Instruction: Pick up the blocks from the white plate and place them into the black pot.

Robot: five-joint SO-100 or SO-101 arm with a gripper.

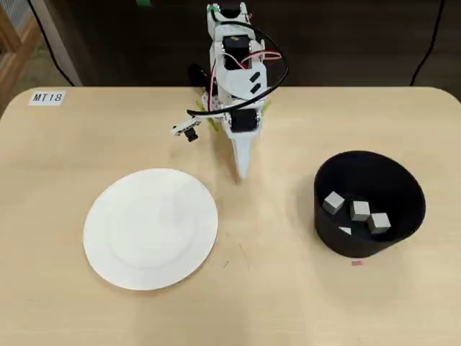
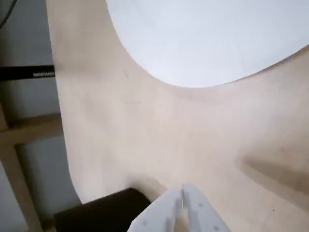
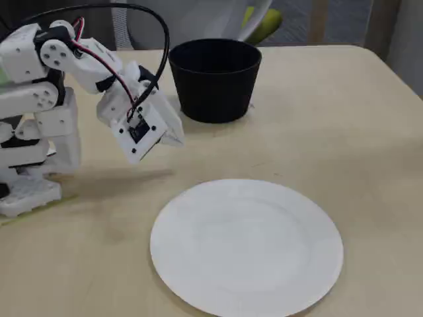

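Small pale-grey cube blocks [image 1: 359, 211] lie inside the round matte black pot [image 1: 403, 189]; the large round white plate [image 1: 150, 228] sits bare; the white end effector [image 1: 241, 173] hangs closed and holding nothing above the wooden table [image 1: 274, 303].

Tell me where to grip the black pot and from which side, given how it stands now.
Grip the black pot by its rim, coming straight down from above with one finger inside and one outside the wall. It stands upright with its mouth open, and its walls flare too wide for the gripper to span. I would choose the rim section nearest the arm, clear of the blocks inside.

lab: labelled table [image 1: 47, 97], robot arm [image 1: 234, 86]
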